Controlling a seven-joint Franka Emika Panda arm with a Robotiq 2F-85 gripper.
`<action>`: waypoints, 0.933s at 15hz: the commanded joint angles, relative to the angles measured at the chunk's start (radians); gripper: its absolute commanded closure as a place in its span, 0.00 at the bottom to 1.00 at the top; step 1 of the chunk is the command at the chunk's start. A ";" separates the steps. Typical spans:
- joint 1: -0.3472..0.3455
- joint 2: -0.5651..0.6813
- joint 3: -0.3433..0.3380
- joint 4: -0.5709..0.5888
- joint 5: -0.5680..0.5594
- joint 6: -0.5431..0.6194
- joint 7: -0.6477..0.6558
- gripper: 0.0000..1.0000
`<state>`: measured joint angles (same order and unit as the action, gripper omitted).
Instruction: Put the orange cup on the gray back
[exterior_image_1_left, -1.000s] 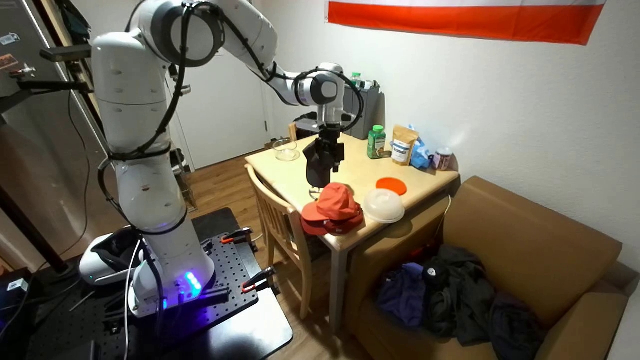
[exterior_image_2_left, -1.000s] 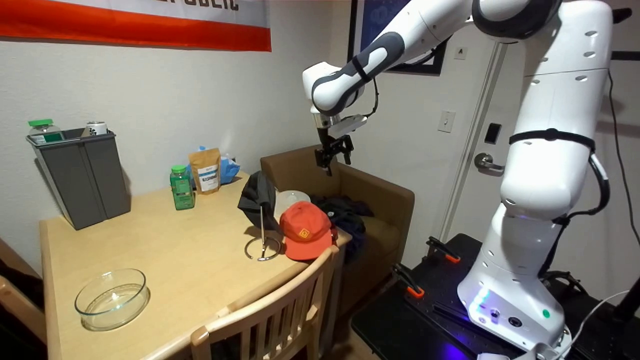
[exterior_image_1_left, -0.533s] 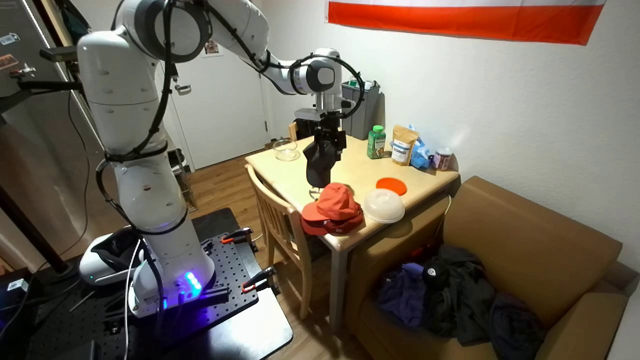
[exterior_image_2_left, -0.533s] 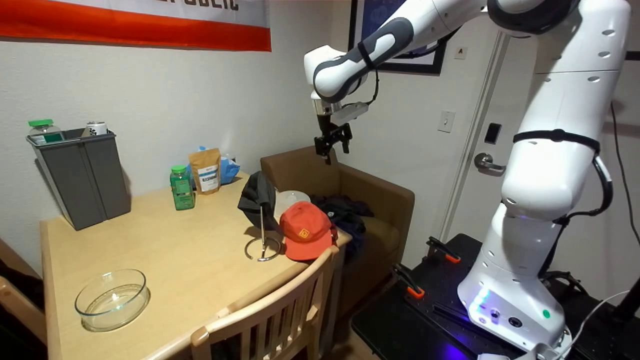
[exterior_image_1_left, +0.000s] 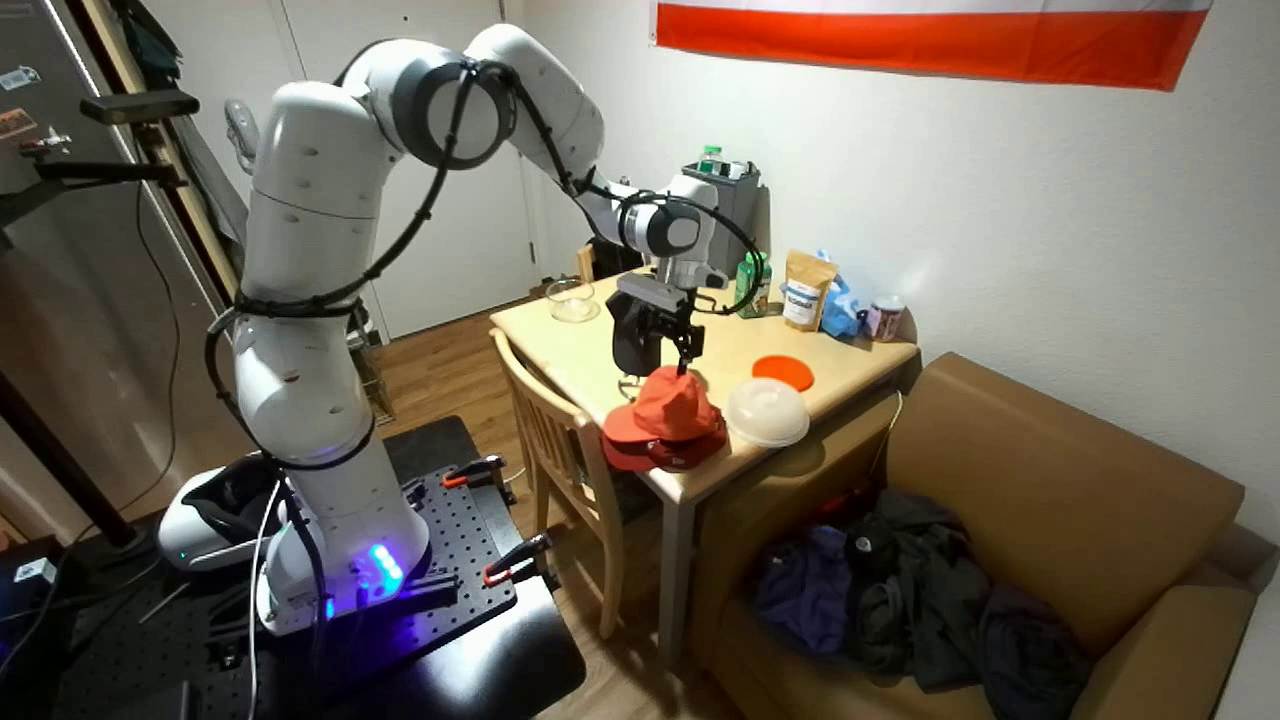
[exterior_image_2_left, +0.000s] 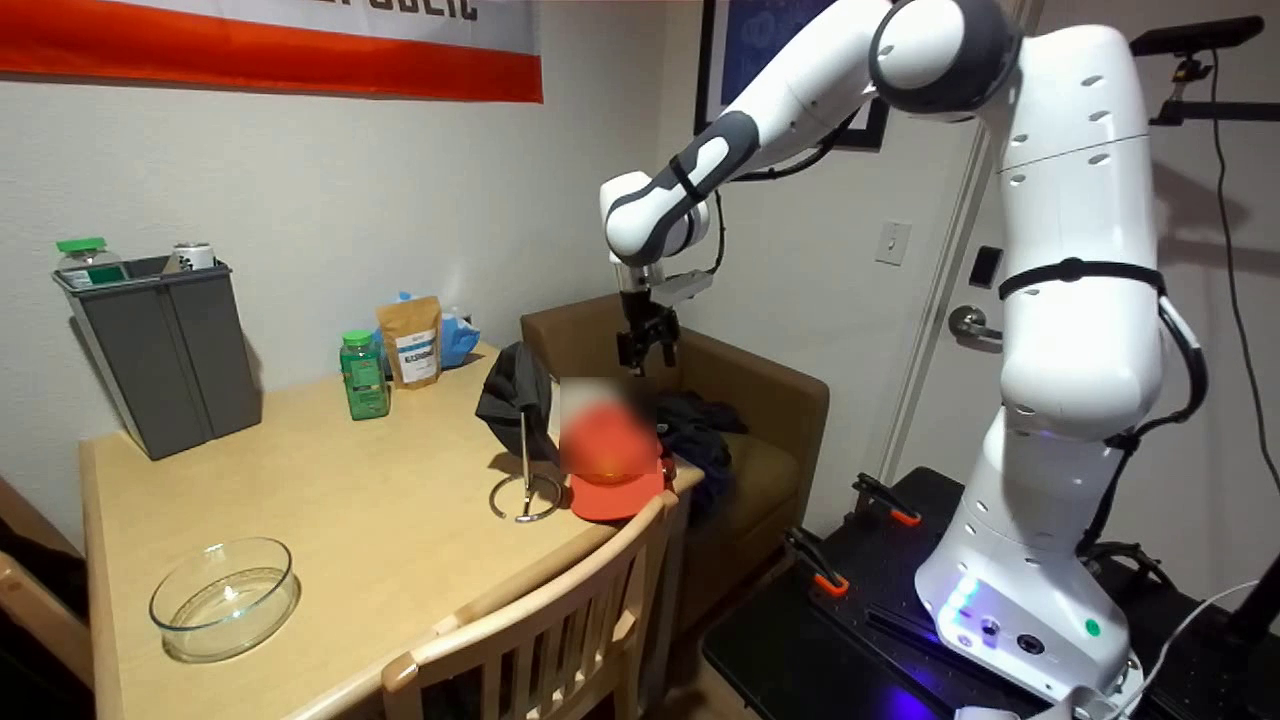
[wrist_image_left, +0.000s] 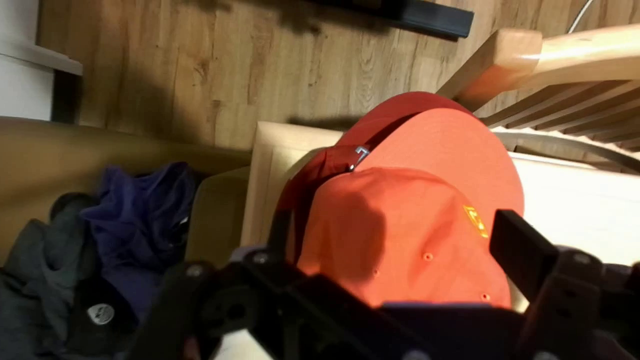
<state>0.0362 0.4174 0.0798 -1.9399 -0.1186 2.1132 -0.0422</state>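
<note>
Likely poised to grasp orange cap (wrist_image_left: 420, 210), mid wrist view; with gripper (wrist_image_left: 392, 225) wide, empty. Next, lower and pinch.

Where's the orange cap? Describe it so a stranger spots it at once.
Find the wooden table and its corner between chair and sofa. There, the orange cap lies on a darker red cap. Its brighter color and yellow patch set it apart from that one and the dark cap on the stand.

The orange baseball cap (wrist_image_left: 415, 210), yellow-marked at the front, sits crown-up on a dark red cap (wrist_image_left: 327, 164) at a corner of the table (exterior_image_2_left: 350, 480), near the dark gray cap (exterior_image_2_left: 515, 395), which hangs on an upright metal stand (exterior_image_2_left: 525, 468).
</note>
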 joint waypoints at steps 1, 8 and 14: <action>-0.054 0.181 0.003 0.161 0.083 -0.040 -0.169 0.00; -0.083 0.398 0.008 0.435 0.100 -0.192 -0.277 0.00; -0.037 0.501 0.007 0.603 0.072 -0.331 -0.266 0.00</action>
<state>-0.0179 0.8605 0.0878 -1.4383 -0.0348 1.8634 -0.2941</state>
